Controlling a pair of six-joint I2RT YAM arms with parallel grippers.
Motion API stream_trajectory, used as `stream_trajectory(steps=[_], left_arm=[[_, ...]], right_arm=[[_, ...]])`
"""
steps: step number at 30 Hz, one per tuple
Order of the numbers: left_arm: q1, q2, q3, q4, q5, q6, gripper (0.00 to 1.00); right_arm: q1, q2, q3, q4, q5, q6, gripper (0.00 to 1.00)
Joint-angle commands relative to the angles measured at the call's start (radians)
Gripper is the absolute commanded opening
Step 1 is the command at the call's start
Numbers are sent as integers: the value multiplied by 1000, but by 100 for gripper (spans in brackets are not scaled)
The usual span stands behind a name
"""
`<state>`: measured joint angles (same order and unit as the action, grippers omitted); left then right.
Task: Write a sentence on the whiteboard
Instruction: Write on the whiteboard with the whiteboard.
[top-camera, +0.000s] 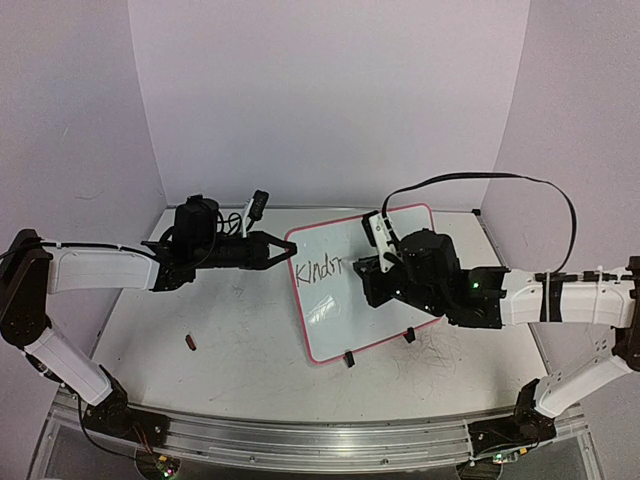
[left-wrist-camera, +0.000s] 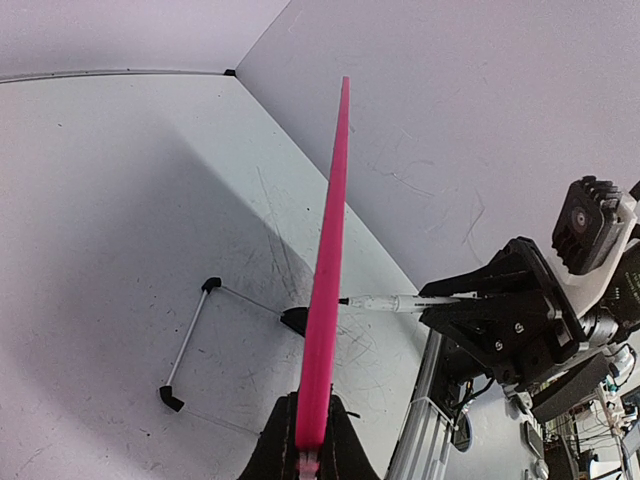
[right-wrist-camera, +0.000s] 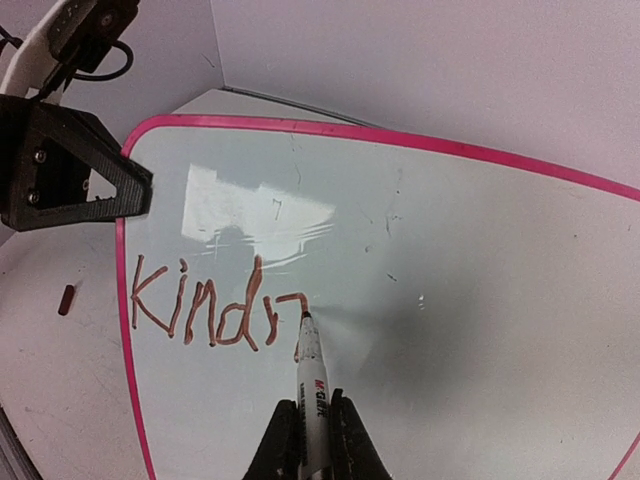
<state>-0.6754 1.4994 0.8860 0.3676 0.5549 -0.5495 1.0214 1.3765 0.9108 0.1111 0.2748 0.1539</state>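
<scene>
- Top external view: whiteboard (top-camera: 355, 312) stands at a slant on the table (top-camera: 220, 330) near the centre, its pink rim skewed, with two black clip feet (top-camera: 348, 358) at its 6 o'clock edge.
- Left gripper (top-camera: 287, 250) reaches in from 9 o'clock; its fingers are clenched on the board's rim at about 10 o'clock of the board.
- Right gripper (top-camera: 378, 272) comes in from 3 o'clock and hangs over the board's middle, largely hidden under its own wrist.
- Unfinished word (top-camera: 318, 270), in dark handwriting, sits near the board's 9 o'clock edge.
- Small dark red object (top-camera: 190, 342) lies on the table at 8 o'clock of the board, well apart from it.
- Left wrist view: the board (left-wrist-camera: 330, 250) is seen edge-on as a pink strip, pinched between the two black fingers (left-wrist-camera: 275, 445) at 6 o'clock.
- Right wrist view: the fingers (right-wrist-camera: 345, 435) grasp a marker (right-wrist-camera: 313, 372) pointing toward 12 o'clock; its tip touches the board at the end of the writing (right-wrist-camera: 215, 310), which reads "Kindn".
- Left gripper's black finger (right-wrist-camera: 95, 185) shows at 9 o'clock, on the rim.
</scene>
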Motion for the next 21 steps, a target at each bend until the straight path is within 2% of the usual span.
stream_trajectory(steps=[1, 21], left_arm=[[-4, -23, 24, 8, -3, -25, 0], [-4, -13, 29, 5, 0, -26, 0]], right_arm=[[-1, 17, 28, 31, 13, 1, 0], [-15, 9, -5, -7, 79, 31, 0]])
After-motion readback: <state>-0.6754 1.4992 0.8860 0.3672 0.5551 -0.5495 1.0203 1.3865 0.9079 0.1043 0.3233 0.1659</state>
